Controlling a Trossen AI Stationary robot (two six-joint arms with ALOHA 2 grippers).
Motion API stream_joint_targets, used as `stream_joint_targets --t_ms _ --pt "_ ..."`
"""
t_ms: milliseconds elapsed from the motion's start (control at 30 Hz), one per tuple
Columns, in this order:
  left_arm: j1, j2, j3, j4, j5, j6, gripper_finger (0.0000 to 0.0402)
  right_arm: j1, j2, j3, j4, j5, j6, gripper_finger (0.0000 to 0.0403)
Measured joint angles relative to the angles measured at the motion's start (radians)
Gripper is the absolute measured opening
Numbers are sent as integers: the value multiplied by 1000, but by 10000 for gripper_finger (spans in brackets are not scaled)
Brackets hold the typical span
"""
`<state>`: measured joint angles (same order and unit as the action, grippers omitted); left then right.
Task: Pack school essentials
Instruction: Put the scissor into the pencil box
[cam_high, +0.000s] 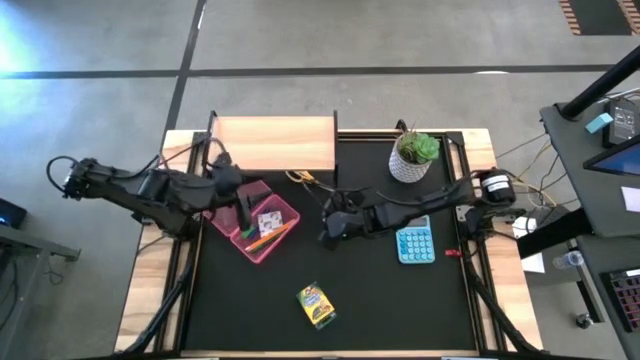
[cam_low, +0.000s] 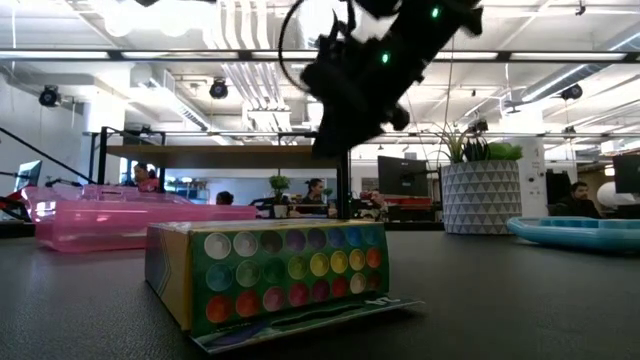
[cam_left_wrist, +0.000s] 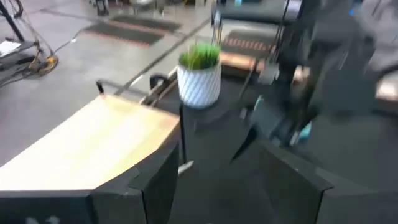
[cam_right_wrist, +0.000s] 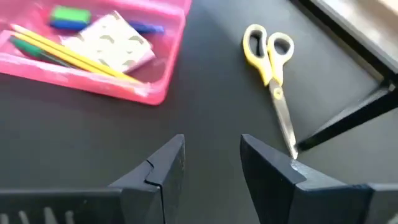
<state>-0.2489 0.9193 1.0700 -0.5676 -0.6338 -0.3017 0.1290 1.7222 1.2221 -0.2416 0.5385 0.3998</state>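
While the left gripper (cam_high: 243, 212) hangs open over the pink tray (cam_high: 266, 229), the right gripper (cam_high: 327, 226) hovers well above the mat, jaws parted and empty, scissors (cam_right_wrist: 273, 81) at its one o'clock.

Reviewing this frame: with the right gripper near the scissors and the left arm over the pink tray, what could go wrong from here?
1. The scissors lie flat on the mat; the open right gripper may slide them away rather than lift them.
2. The left gripper hovers over the pink tray, so both arms could collide when the scissors are dropped off.
3. The crayon box sits far from both arms and might be missed.
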Motion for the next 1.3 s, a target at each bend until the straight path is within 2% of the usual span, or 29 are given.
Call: stream_joint_targets --t_ms 233,467,633,833,933,1067,1167,1300 --pt "0 89 -71 8 3 51 201 -1 -82 0 -102 -23 -36 146" --pt "9 256 -76 44 -3 82 201 0 -169 0 -296 -23 -46 146" --pt "37 386 -76 138 -5 80 201 -1 -236 -4 -411 -23 -46 146" --pt "94 529 -72 235 -7 117 201 4 -334 -83 -408 -23 -41 146" --pt "118 596 -72 279 -7 206 201 6 -384 -163 -309 -23 -33 146" --pt "119 648 -60 279 -7 274 201 8 -424 -307 -37 -68 -67 146" --pt "106 642 -54 279 -6 282 201 8 -413 -419 212 -116 -124 146" --pt "92 589 -53 264 -7 281 201 -6 -341 -513 502 -115 -237 146"
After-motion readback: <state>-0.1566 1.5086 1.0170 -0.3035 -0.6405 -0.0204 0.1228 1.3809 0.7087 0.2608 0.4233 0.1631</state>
